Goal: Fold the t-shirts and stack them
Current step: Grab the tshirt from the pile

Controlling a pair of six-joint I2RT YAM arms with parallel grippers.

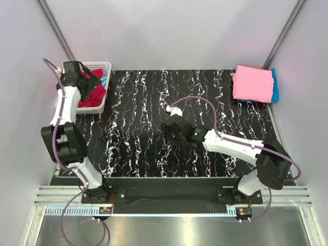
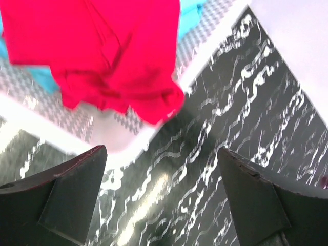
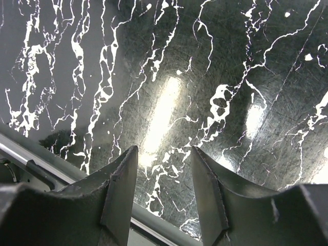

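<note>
The black table (image 1: 143, 128) with white veining fills the middle of the overhead view, and both arms reach over it from the lower edge. The right arm stretches from the lower right towards the centre, where the right gripper (image 1: 168, 134) hangs low over bare tabletop. In its own wrist view the right gripper (image 3: 164, 189) has its fingers (image 3: 120, 195) parted with a plain gap, nothing between them but the table (image 3: 169, 77) below. The left arm rises along the left side to the upper left of the overhead view. In the upper right corner of the table lies a folded pink shirt (image 1: 252, 83), resting on a folded turquoise shirt (image 1: 275, 84) whose edge peeps out on the right. In the upper left corner stands a white lattice basket (image 1: 100, 65) holding a crumpled red shirt (image 1: 92, 97) and some turquoise cloth (image 1: 104, 81). The left gripper (image 1: 84, 79) hovers over this basket. In the left wrist view the left gripper (image 2: 164, 195) stands wide apart and empty. Above it, the red shirt (image 2: 113, 51) spills over the rim of the basket (image 2: 205, 56), and turquoise cloth (image 2: 192, 7) shows at the top edge.
</note>
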